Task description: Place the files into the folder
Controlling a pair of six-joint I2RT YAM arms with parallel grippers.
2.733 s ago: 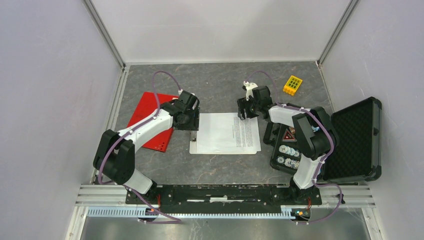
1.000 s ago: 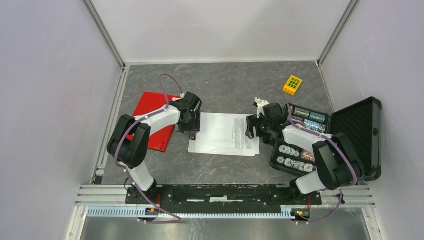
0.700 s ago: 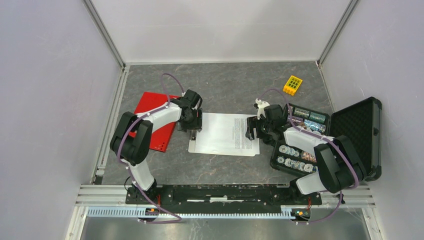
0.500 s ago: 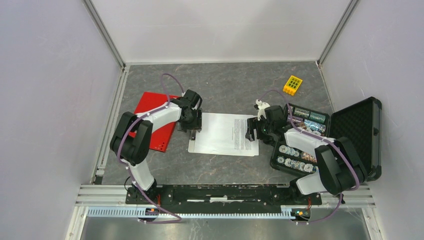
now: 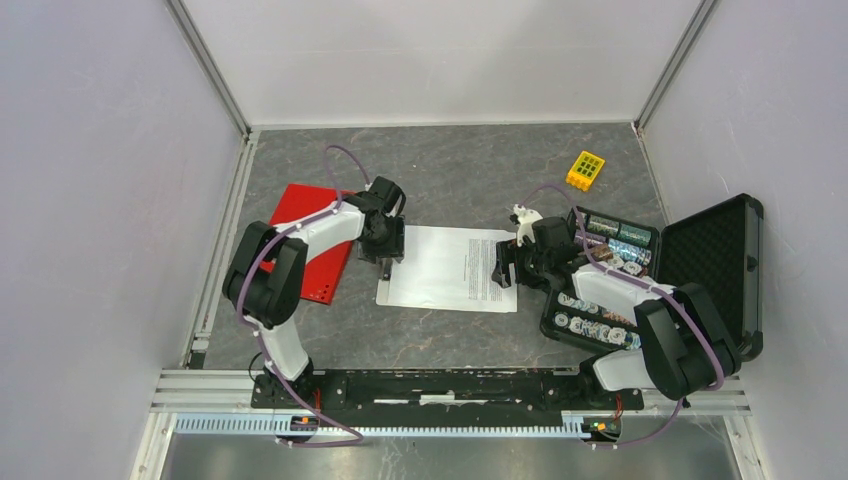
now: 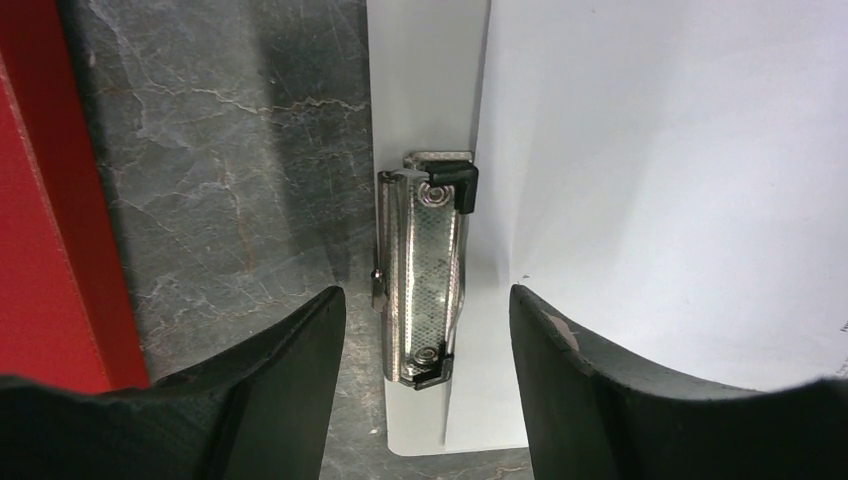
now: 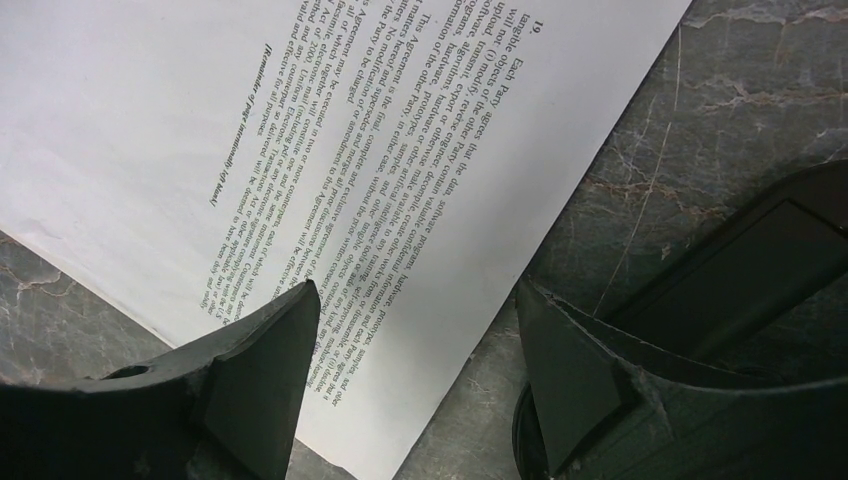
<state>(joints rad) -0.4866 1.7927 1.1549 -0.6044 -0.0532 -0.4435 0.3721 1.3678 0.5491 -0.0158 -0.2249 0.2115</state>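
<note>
From above, the files (image 5: 450, 268) lay flat in the middle of the table (image 5: 450, 165), resting on a white clipboard (image 5: 384, 296) whose bare margin showed at their left end. The folder (image 5: 322, 278) lay closed, red side up, toward the table's left edge, partly under my left arm and apart from the sheets. My left gripper (image 5: 386, 246) hung over the clipboard's left end and my right gripper (image 5: 503, 268) over the printed right end of the files. An open black case (image 5: 712, 270) sat by the right edge, and a small yellow block (image 5: 585, 169) lay near the far right corner.

Through my left wrist camera, my left gripper (image 6: 425, 295) was open, its fingers (image 6: 300, 350) straddling the metal clip (image 6: 432, 235) with a gap on each side. The clip sat on the clipboard (image 6: 425, 70), and the files (image 6: 660, 170) ran along its right side; I could not tell whether it pinned them. The folder (image 6: 40, 220) showed at the left, with bare table (image 6: 240, 150) between it and the clipboard.

Through my right wrist camera, my right gripper (image 7: 415, 290) was open and empty, poised over the text-covered corner of the files (image 7: 250, 100). One finger was above the paper and the other over the table (image 7: 650, 130) just beside the sheet's edge.
</note>
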